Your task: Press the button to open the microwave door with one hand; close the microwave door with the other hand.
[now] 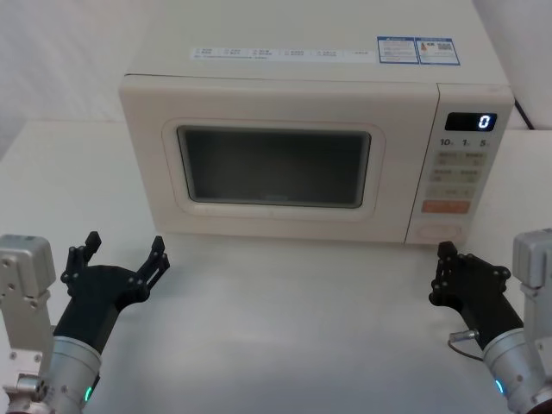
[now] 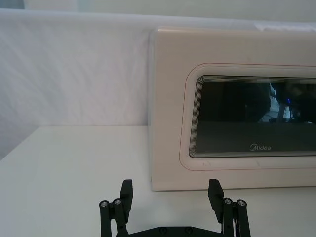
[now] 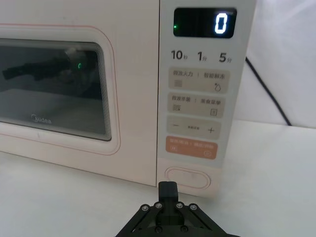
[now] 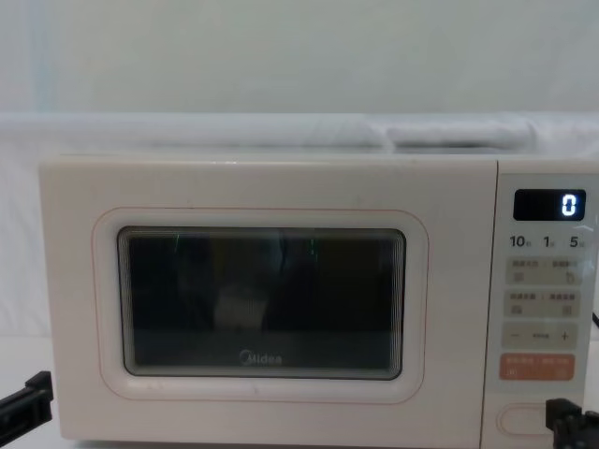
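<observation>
Currently, at about 8 o'clock in the head view, the left claw [image 1: 126,253] is held low over the white surface [image 1: 285,328], short of the microwave's lower left corner and apart from it. Its fingers [image 2: 126,193] are spread wide, with nothing between them. In the left wrist view the same claw [image 2: 170,195] is seen pointing at the lower left corner of the microwave door [image 2: 170,98].

At 12 o'clock the cream microwave [image 1: 302,86] is set on the surface, and its door [image 1: 147,155] is shut flush with the body. The dark window [image 1: 272,166] is framed by a thin pink outline, and a grey "Midea" logo [image 4: 261,356] is printed under the glass.

At about 2 o'clock the control panel [image 1: 461,164] is found, with a lit display [image 1: 470,122] reading 0. An orange key [image 1: 446,206] lies below the beige keys, and the button [image 1: 439,231], a wide cream oval, is placed at the very bottom of the panel.

At about 4 o'clock the right claw [image 1: 445,257] is held just in front of the button and slightly below it, not touching. Its fingers are drawn together into a single narrow tip [image 3: 168,189], and nothing is gripped.
</observation>
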`<state>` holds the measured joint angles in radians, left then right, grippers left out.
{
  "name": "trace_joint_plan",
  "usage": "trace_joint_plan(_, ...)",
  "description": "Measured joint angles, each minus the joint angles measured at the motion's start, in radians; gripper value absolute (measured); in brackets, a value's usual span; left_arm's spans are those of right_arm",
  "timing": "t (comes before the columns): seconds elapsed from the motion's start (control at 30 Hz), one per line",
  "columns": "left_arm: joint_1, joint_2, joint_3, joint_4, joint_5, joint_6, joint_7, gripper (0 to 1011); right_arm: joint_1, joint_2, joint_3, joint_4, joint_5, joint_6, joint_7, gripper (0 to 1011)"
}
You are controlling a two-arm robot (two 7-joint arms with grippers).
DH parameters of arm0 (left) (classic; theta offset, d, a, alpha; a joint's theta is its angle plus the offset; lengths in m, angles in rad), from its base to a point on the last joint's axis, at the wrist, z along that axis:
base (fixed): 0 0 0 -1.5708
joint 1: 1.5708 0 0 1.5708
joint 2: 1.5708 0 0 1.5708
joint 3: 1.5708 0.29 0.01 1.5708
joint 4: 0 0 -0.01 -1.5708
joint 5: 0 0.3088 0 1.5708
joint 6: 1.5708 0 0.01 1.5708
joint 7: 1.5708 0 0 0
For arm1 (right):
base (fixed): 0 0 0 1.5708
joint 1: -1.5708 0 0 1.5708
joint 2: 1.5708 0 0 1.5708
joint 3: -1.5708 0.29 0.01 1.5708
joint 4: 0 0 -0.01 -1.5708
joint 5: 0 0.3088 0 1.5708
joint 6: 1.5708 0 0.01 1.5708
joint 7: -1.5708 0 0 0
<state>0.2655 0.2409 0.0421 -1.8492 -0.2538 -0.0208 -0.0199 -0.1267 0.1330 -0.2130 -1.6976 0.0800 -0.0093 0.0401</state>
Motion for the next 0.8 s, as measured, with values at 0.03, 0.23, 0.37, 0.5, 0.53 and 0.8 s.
trace_joint_plan(0.03, 0.0, 0.0, 0.0, 0.0, 0.0, 0.0, 0.0, 1001, 0.007, -0.005, 0.004, 0.009, 0.003, 0.006, 0.007, 0)
trace_joint_plan(0.23, 0.0, 0.0, 0.0, 0.0, 0.0, 0.0, 0.0, 1001, 0.038, -0.02, 0.017, 0.049, 0.011, 0.028, 0.041, 0)
trace_joint_plan(0.37, 0.0, 0.0, 0.0, 0.0, 0.0, 0.0, 0.0, 1001, 0.055, -0.03, 0.03, 0.072, 0.024, 0.038, 0.059, 0)
trace_joint_plan(0.5, 0.0, 0.0, 0.0, 0.0, 0.0, 0.0, 0.0, 1001, 0.073, -0.04, 0.044, 0.092, 0.047, 0.048, 0.074, 0)
trace_joint_plan(0.53, 0.0, 0.0, 0.0, 0.0, 0.0, 0.0, 0.0, 1001, 0.077, -0.041, 0.047, 0.095, 0.051, 0.051, 0.075, 0)
trace_joint_plan(0.8, 0.0, 0.0, 0.0, 0.0, 0.0, 0.0, 0.0, 1001, 0.11, -0.05, 0.056, 0.135, 0.066, 0.062, 0.081, 0)
